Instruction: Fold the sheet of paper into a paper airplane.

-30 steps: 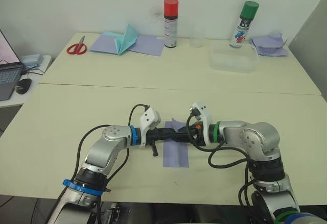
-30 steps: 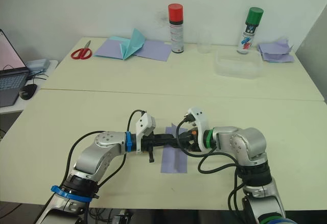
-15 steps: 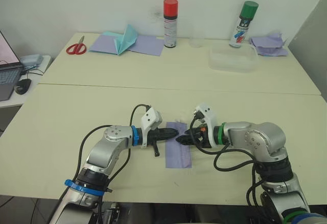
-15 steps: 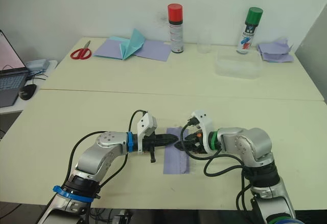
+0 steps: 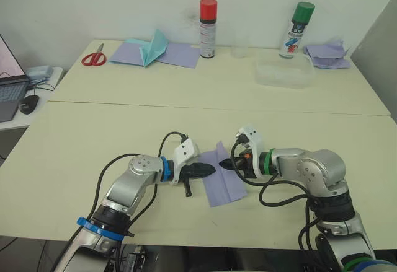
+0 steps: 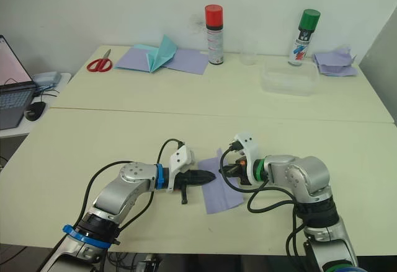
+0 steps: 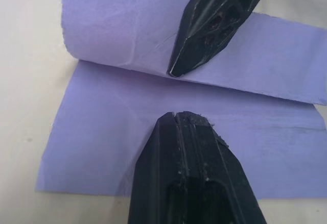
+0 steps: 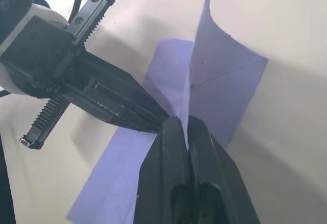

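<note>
Pale lavender and thin, the sheet of paper (image 5: pixel 224 174) lies on the near part of the cream table (image 5: pixel 74 142), between the two arms, already folded into a narrow strip that sits slightly askew. The right gripper (image 8: pixel 182 126) pinches the strip's far right flap between closed fingers and holds that flap lifted off the table. The left gripper (image 7: pixel 177 117) has its fingers pressed together with nothing between them, its tip resting on the lower layer just beside the fold line, apparently as a hold-down.

The risk lies in the lifted flap. Paper this light may tear at the pinch if the right arm pulls while the left tip pins the layer beneath. If the left tip bears too lightly, the whole strip could slide or turn on the smooth table and the next crease would land crooked. The two fingertips stand very close together, so a small inward move could make them collide.

Far back on the table stand a red-capped spray can (image 5: pixel 207 28) and a green-capped spray can (image 5: pixel 296 29), well apart from the work.
</note>
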### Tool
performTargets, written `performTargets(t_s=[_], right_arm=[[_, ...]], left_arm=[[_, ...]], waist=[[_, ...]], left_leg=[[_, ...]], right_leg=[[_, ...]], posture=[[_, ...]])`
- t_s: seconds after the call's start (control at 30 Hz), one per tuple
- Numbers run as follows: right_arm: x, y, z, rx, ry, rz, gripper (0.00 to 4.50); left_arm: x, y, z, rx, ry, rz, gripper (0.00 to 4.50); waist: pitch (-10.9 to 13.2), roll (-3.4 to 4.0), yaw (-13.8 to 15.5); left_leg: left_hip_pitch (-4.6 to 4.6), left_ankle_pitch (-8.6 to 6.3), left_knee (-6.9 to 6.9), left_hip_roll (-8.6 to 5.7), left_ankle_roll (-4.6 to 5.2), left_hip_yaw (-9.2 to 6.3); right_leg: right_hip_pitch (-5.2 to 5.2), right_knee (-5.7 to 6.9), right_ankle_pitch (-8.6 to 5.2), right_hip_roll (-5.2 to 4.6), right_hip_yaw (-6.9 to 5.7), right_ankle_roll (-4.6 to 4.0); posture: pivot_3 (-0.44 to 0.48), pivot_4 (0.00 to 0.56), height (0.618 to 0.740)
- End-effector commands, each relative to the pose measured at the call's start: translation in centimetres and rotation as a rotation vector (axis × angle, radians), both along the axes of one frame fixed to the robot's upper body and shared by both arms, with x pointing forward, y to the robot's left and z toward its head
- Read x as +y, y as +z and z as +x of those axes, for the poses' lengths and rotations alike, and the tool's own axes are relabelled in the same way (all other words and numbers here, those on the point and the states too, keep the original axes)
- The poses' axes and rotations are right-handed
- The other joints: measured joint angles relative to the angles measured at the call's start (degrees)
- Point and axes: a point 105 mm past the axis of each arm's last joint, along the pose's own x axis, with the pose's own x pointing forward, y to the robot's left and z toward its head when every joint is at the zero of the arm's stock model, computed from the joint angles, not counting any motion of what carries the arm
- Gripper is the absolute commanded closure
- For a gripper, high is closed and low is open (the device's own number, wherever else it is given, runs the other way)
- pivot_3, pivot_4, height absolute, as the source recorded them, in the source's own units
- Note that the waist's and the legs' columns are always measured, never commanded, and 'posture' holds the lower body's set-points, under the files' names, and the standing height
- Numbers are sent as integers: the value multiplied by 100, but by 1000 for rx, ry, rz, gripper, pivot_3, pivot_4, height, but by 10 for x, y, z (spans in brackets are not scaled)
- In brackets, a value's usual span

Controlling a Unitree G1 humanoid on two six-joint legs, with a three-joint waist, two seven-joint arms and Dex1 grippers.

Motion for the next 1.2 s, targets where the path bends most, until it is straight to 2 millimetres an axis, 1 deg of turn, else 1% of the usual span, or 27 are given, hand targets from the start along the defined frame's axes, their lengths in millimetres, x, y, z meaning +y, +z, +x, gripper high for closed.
performTargets(t_s=[0.03, 0.2, 0.27, 0.4, 0.5, 0.7, 0.93, 1.2], right_arm=[[-10, 7, 4, -26, -54, 10, 4475], [-20, 11, 5, -15, -90, 8, 4475], [-29, 13, 4, 3, -115, 5, 4475], [-39, 14, -1, 43, -141, 8, 4475], [-41, 14, -4, 67, -150, 15, 4475], [-51, 11, -4, 92, -190, 28, 4475], [-55, 4, -14, 126, -200, 52, 4475], [-51, -6, -22, 154, -226, 63, 4475]], left_arm=[[9, -17, -2, 21, -1, 82, 4500], [12, -13, 10, -26, 21, 94, 4500], [11, -10, 14, -45, 15, 89, 4500], [9, -8, 14, -55, -1, 85, 4500], [7, -8, 16, -64, 5, 82, 4500], [3, -10, 20, -78, 3, 95, 4500], [4, -13, 23, -103, 2, 124, 4500], [3, -18, 17, -88, -36, 145, 4500]], waist=[[-3, 0, 0], [-6, 1, 1], [-6, 1, 2], [-8, 1, 1], [-8, 2, 1], [-9, 3, 3], [-11, 4, 11], [-20, 9, 11]], left_leg=[[0, 0, 0, 0, 0, 0], [6, 1, 2, -1, 1, -2], [9, 2, 4, -1, 3, -1], [10, 6, 6, -2, 8, 1], [10, 6, 5, -1, 8, 0], [9, 7, 6, -10, 9, 0], [8, 8, 6, -14, 12, -1], [9, 8, 5, -15, 12, -3]], right_leg=[[0, 0, 0, 0, 0, 0], [4, 6, 3, 0, -1, 4], [6, 8, 5, 0, 0, 8], [8, 8, 7, 1, 3, 12], [7, 10, 7, 1, 2, 12], [8, 11, 8, 3, 3, 13], [9, 11, 8, 3, 4, 14], [12, 10, 8, 3, 4, 15]], posture=[[0, 150, 740], [0, 150, 740], [0, 150, 740], [0, 150, 740], [0, 150, 740], [0, 150, 740], [0, 150, 740], [0, 150, 740]])
